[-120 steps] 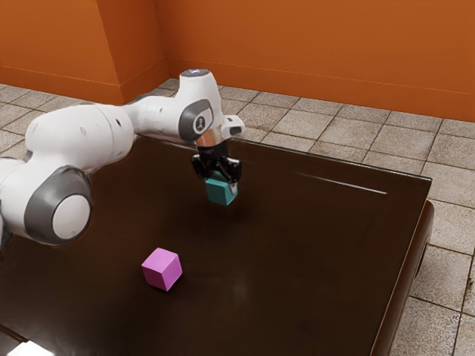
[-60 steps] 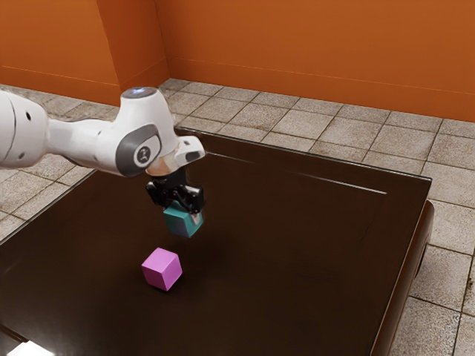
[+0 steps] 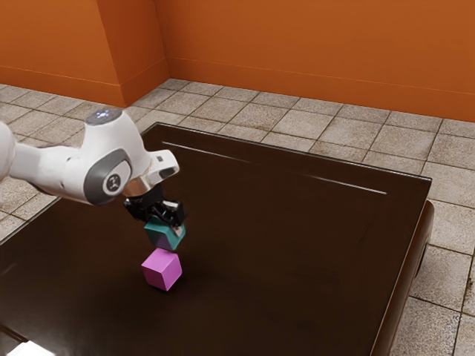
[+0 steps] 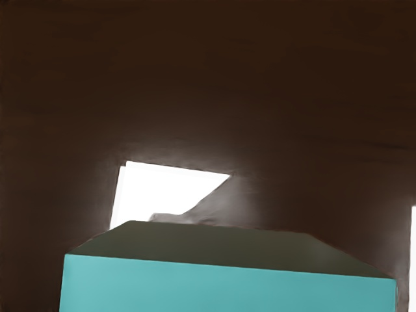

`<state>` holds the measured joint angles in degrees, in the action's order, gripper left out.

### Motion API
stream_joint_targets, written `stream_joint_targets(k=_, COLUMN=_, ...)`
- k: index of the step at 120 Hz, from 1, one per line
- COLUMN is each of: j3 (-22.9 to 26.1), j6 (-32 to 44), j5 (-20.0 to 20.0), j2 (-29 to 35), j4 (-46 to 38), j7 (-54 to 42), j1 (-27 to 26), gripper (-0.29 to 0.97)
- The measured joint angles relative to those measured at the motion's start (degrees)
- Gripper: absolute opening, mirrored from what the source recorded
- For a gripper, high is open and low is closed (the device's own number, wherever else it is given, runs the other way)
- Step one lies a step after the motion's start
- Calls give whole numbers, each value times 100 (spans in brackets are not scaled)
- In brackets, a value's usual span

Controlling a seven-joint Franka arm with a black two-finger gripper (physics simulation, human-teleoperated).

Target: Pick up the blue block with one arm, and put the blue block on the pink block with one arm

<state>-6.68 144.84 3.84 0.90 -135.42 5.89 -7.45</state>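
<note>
Exterior view: the white arm (image 3: 74, 167) is reaching in from the exterior view's left over the dark, glossy desk (image 3: 312, 245), with its wrist angled downward. The black tool (image 3: 162, 220) is pinching the blue block (image 3: 165, 236). Both fingers are pressing on opposite sides of its upper part, and the block is hanging just below the tool, clear of the desk. The block is reading as teal rather than pure blue. The pink block (image 3: 162, 269) is sitting on the desk directly beneath the tool and the held block, with one vertical edge turned toward the camera. The underside of the blue block is coming very close to the pink block's top face; whether the two are touching cannot be told. Wrist view: the blue block (image 4: 227, 283) is showing large right under the hand, with a lit teal face toward the camera and a darker face adjoining it. Beyond the block the desk (image 4: 195, 78) is showing dark brown, with a bright white reflection (image 4: 162, 188) lying on it just past the block's far edge. Exterior view: beyond the desk, well apart from the tool, a grey tiled floor (image 3: 356, 126) is running up to an orange wall (image 3: 312, 44).
</note>
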Motion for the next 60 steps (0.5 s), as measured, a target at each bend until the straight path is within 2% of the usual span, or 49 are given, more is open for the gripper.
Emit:
stream_joint_targets(k=32, j3=-3, j6=-180, j5=-147, j2=339, j4=-322, j7=11, j1=-99, gripper=33)
stream_joint_targets(k=60, j3=-14, j6=-327, j5=-205, j2=366, j4=-454, j7=-1, j1=-146, gripper=33)
